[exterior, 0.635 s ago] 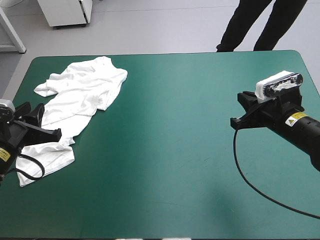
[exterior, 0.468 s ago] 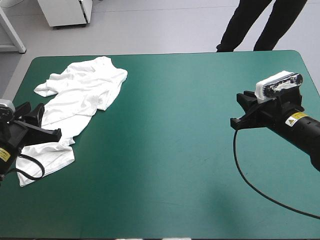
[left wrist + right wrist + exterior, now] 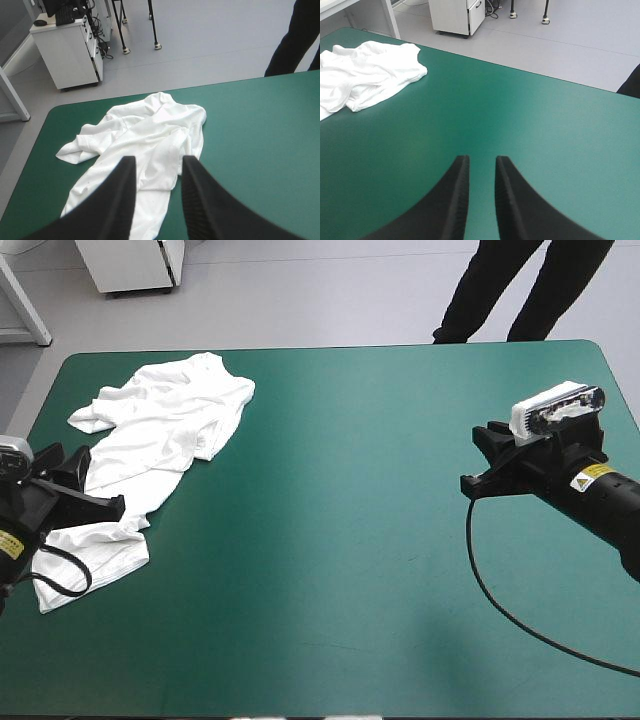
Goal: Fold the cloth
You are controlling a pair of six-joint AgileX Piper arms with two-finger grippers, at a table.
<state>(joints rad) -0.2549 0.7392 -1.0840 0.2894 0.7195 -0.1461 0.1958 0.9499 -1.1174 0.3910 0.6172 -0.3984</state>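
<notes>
Both claws apart: left claw [image 3: 157, 160] over the crumpled T-shirt [image 3: 165, 425], right claw [image 3: 479, 159] above teal-green cover [image 3: 350, 520].

T-shirt's [image 3: 150, 132] near end partly behind the left claw [image 3: 158, 163].

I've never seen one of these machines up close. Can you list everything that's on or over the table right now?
T-shirt: one, white, crumpled and stretched out along the table's left side, from near the far edge toward the near edge.
Table: one, teal-green cover, bare apart from the T-shirt.
Left tool: one, black, at the table's left edge over the T-shirt's near part, fingers apart, holding nothing.
Right tool: one, black, over the bare cover on the table's right side, fingers a little apart, holding nothing.
</notes>
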